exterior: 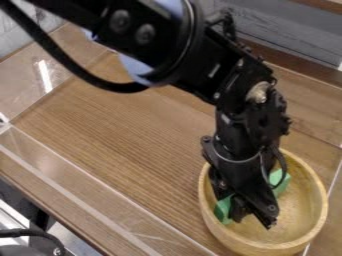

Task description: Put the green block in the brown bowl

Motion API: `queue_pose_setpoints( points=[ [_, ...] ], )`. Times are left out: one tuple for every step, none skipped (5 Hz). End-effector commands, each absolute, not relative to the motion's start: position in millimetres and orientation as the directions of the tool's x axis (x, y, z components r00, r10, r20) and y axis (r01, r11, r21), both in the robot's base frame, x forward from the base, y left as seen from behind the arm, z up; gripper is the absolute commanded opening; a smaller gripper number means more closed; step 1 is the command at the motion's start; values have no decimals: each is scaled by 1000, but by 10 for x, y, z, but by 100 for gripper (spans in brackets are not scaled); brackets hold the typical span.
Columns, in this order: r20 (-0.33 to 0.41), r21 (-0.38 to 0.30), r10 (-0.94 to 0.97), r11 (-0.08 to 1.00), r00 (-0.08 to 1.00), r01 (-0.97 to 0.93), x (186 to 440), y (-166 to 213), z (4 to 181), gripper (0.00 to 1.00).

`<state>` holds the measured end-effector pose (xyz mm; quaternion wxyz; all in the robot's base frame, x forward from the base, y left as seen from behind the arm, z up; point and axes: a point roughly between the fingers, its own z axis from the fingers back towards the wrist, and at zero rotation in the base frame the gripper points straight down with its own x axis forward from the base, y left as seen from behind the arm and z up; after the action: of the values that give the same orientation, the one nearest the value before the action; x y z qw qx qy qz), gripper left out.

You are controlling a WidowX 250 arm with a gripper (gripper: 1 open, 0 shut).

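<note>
Your pincer [247, 200] points straight down inside the brown bowl [310, 210], clamped on the green block [277, 178], held low so release drops it safely within the rim.

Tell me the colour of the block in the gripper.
Bright green block, seen in the only camera view.

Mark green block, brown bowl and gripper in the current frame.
green block [279, 178]: camera view, end showing right of the jaws.
brown bowl [315, 200]: camera view, right inner wall near the rim.
gripper [249, 207]: camera view, midway between its fingertips, inside the bowl.
</note>
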<state>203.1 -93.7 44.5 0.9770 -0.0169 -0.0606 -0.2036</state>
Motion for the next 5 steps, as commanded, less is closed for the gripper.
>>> queue_pose_setpoints(
  points=[
    [127,-11,-376,925,918,380,2033,-896,455,0],
    [124,-13,-368,928,921,373,2029,-883,445,0],
    [121,-15,-361,931,925,366,2025,-870,433,0],
    [122,-10,-360,931,925,364,2048,-848,466,0],
    [122,-6,-358,932,925,362,2071,-827,497,0]
  ],
)
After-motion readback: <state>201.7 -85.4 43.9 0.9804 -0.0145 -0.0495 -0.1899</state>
